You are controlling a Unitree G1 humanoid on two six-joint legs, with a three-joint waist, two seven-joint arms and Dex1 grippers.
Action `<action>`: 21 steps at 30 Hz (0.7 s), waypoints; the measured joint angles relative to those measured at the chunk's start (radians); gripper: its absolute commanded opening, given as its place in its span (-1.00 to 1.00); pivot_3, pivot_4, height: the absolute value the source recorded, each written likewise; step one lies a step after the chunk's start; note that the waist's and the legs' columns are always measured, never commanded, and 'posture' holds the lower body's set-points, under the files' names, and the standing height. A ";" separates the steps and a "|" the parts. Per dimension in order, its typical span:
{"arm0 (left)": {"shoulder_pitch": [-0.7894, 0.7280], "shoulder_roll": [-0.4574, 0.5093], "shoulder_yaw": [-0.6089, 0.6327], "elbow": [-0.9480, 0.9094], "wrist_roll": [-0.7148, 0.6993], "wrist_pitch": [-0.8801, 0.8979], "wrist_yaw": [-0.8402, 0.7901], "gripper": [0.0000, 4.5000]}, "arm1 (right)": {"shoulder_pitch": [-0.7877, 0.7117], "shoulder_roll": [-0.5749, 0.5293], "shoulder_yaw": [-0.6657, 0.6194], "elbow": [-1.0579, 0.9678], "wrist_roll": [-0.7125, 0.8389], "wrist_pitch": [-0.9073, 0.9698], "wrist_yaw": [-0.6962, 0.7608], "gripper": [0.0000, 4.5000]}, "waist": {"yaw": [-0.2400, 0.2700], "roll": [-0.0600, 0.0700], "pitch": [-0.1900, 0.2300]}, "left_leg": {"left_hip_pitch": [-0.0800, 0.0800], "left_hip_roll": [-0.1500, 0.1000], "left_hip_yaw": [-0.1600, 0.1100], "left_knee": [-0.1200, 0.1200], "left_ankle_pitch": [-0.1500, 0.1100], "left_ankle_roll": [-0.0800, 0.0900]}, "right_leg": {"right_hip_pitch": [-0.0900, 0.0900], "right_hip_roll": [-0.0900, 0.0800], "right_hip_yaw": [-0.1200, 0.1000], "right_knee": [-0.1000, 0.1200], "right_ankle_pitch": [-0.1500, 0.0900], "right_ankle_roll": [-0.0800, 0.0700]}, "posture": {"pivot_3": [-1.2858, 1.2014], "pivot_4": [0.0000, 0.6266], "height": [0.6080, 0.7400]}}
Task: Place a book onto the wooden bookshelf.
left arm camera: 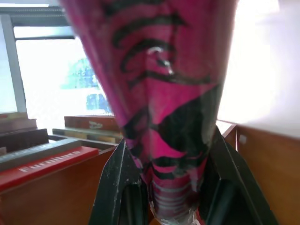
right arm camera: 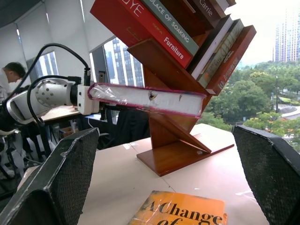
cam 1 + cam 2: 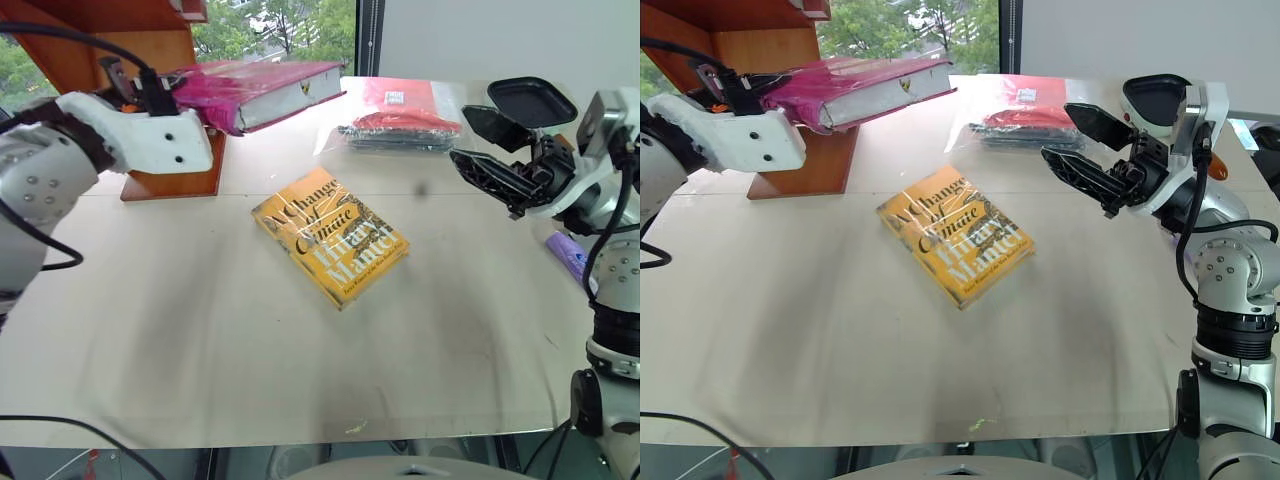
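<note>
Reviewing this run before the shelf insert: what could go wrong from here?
1. The left gripper pinches the pink book at one end only, so it may sag or slip in its glossy wrap.
2. The bookshelf boards slant and already hold books; the pink book could catch an edge.
3. The open right gripper gives no support.

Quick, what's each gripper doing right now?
Left gripper: shut on the pink book.
Right gripper: open, holding nothing.

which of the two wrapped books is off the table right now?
The pink book, clamped in the left gripper in front of the wooden bookshelf. The yellow-orange book lies flat on the table.
</note>
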 measured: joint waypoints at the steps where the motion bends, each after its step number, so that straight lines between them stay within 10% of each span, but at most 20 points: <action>1: -0.014 -0.015 -0.007 -0.001 0.015 0.000 0.000 -0.71 | 0.001 0.000 0.000 -0.001 0.000 -0.001 0.000 1.00 | 0.000 0.000 0.000 | 0.000 0.000 0.000 0.001 0.000 0.000 | 0.000 0.000 0.000 0.000 0.000 0.000 | 0.03 -0.52 1.00; 21: -0.210 -0.125 -0.034 0.014 0.252 0.021 -0.064 -0.71 | -0.008 0.001 0.007 -0.006 0.001 -0.012 0.032 1.00 | -0.009 -0.001 -0.001 | 0.003 -0.001 0.000 0.002 0.000 0.000 | 0.000 0.001 0.004 0.002 0.000 0.001 | 0.03 -0.52 1.00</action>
